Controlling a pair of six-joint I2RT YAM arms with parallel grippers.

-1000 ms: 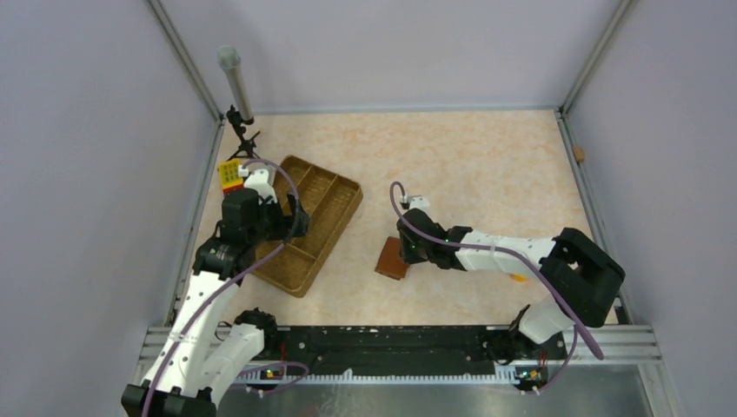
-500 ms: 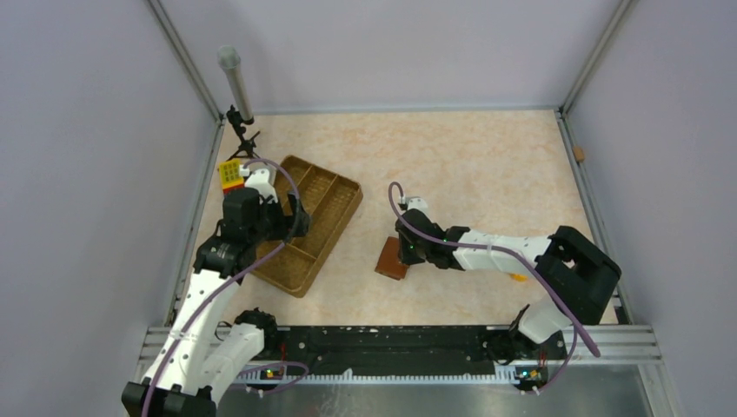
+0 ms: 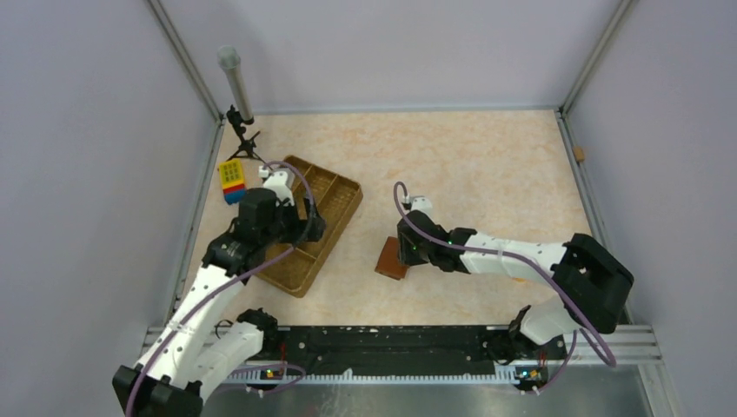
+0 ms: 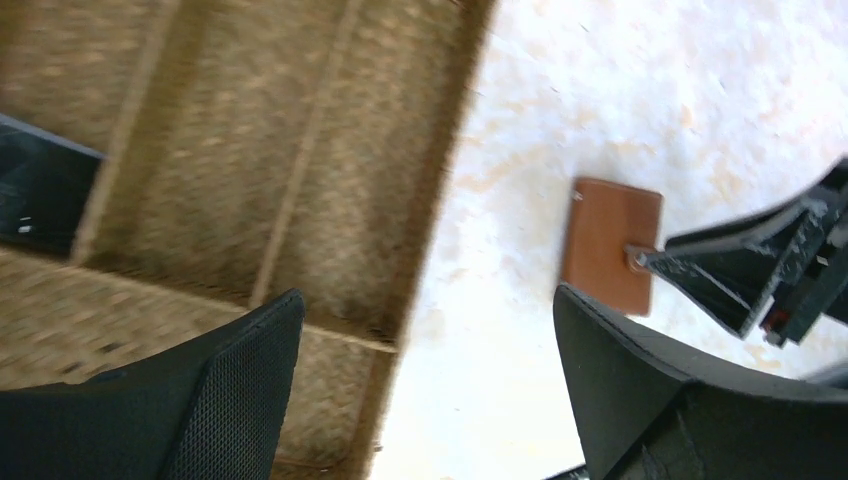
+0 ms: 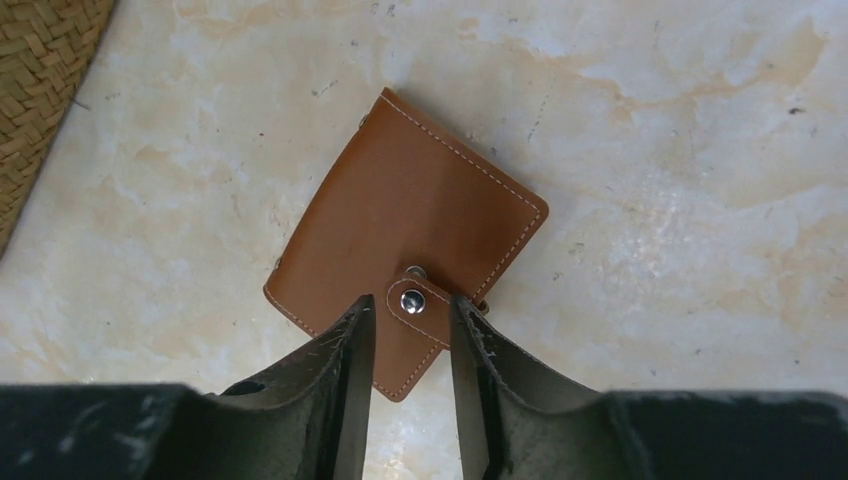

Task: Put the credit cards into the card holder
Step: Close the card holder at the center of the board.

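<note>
The brown leather card holder lies closed on the table, also in the left wrist view and the right wrist view. My right gripper is narrowly open. Its tips are just above the holder on either side of the snap tab. My left gripper is wide open and empty above the tray's right edge. A dark glossy flat thing, possibly the credit cards, lies in the tray's left compartment. It is hidden under the left arm in the top view.
The large woven compartmented tray lies left of the holder. A yellow-and-blue block sits by the left wall. A grey tube and a black clip stand are at the back left corner.
My left arm has moved slightly right over the tray, which uncovers more of the yellow-and-blue block. My right gripper has stayed over the card holder.
</note>
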